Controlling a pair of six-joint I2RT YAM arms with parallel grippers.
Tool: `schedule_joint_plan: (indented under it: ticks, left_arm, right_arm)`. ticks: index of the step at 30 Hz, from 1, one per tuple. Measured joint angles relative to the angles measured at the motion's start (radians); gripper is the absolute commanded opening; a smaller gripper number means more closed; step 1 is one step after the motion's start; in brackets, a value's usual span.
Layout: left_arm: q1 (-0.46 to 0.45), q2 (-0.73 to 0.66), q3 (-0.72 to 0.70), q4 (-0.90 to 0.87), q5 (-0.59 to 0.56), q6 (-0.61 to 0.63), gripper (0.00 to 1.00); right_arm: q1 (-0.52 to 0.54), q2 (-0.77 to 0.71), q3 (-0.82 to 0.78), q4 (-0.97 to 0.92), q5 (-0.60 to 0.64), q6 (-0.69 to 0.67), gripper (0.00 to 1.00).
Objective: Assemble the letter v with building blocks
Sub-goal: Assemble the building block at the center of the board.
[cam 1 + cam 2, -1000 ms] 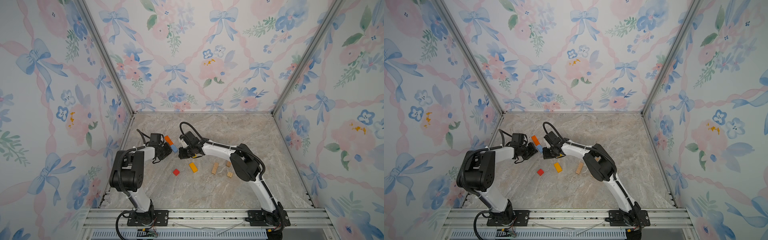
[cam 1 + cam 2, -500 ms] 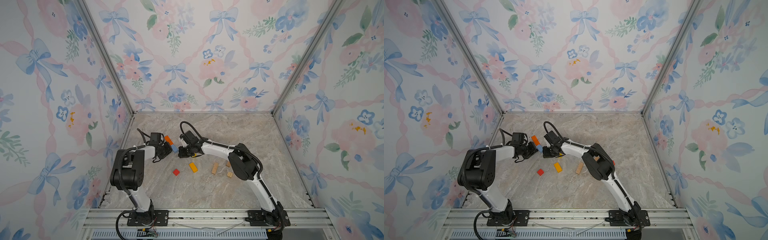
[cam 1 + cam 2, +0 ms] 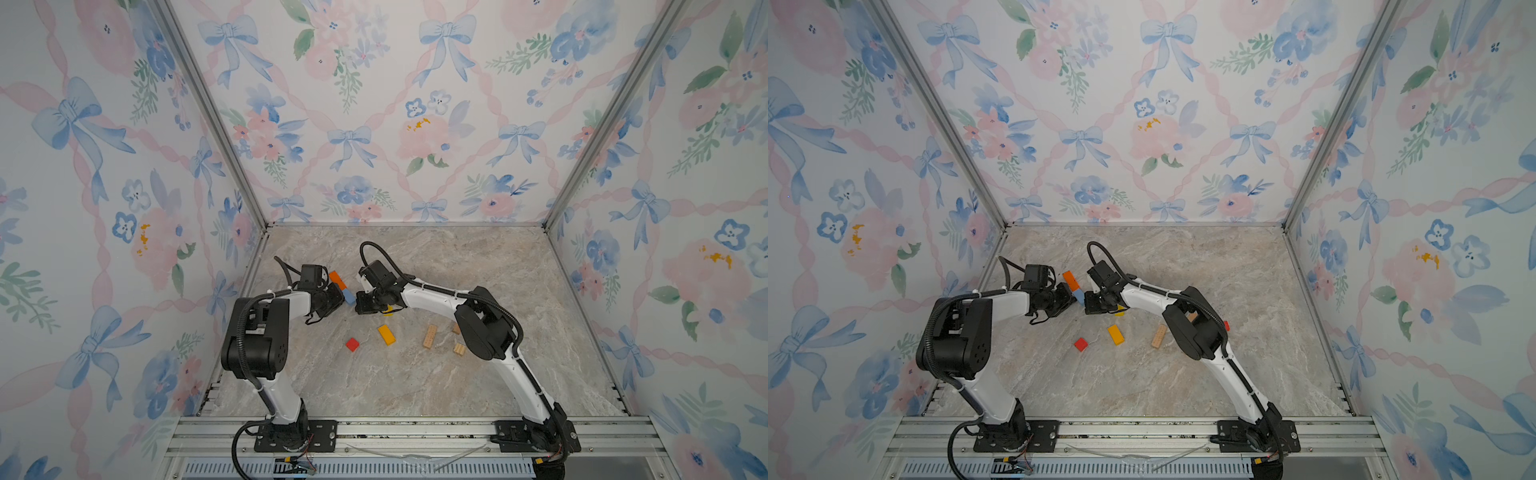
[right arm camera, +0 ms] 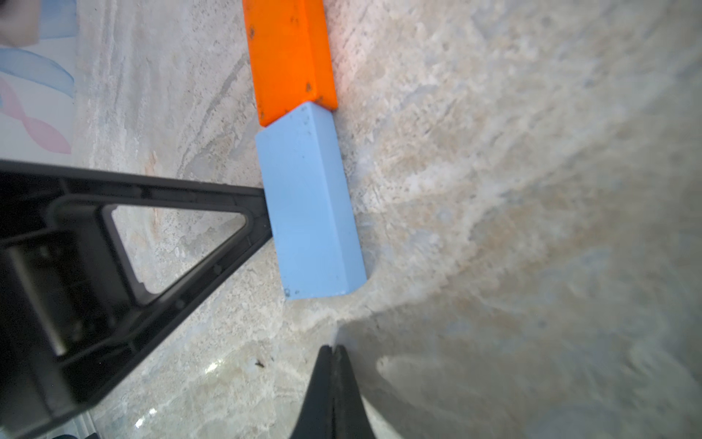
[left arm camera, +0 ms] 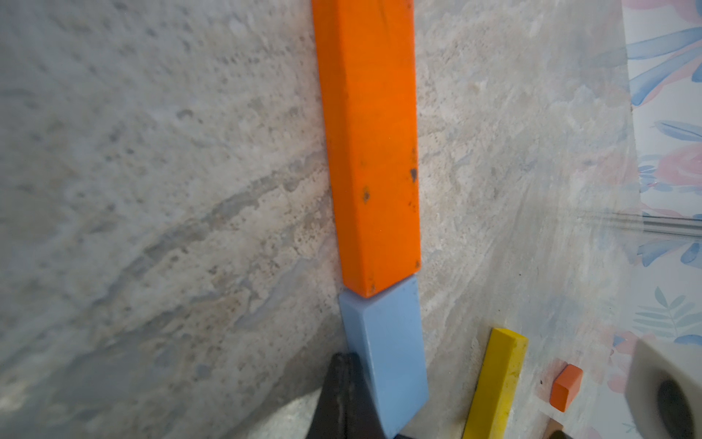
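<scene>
An orange block (image 3: pixel 337 280) and a light blue block (image 3: pixel 348 296) lie end to end in a slanted line on the marble floor, seen in both top views. My left gripper (image 5: pixel 347 357) is shut, and its tip presses against the long side of the light blue block (image 5: pixel 387 349). My right gripper (image 4: pixel 333 346) is shut and empty. It hovers just short of the free end of the blue block (image 4: pixel 309 201), not touching it. A yellow block (image 5: pixel 497 384) lies close by, mostly under the right wrist (image 3: pixel 387 309).
Loose blocks lie toward the front: a red one (image 3: pixel 352 344), a yellow-orange one (image 3: pixel 386 334) and tan ones (image 3: pixel 430 336) near the right arm's elbow. A small orange block (image 5: pixel 566 385) sits beyond the yellow one. Walls enclose the floor on three sides.
</scene>
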Motion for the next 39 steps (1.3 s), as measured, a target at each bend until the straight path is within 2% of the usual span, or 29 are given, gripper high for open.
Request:
schedule_joint_plan:
  ticks: [39]
  left_arm:
    - [0.053, -0.051, -0.049, -0.017, -0.023, 0.0, 0.0]
  right_arm:
    - [-0.016, 0.02, 0.03, 0.001, 0.002, 0.018, 0.0]
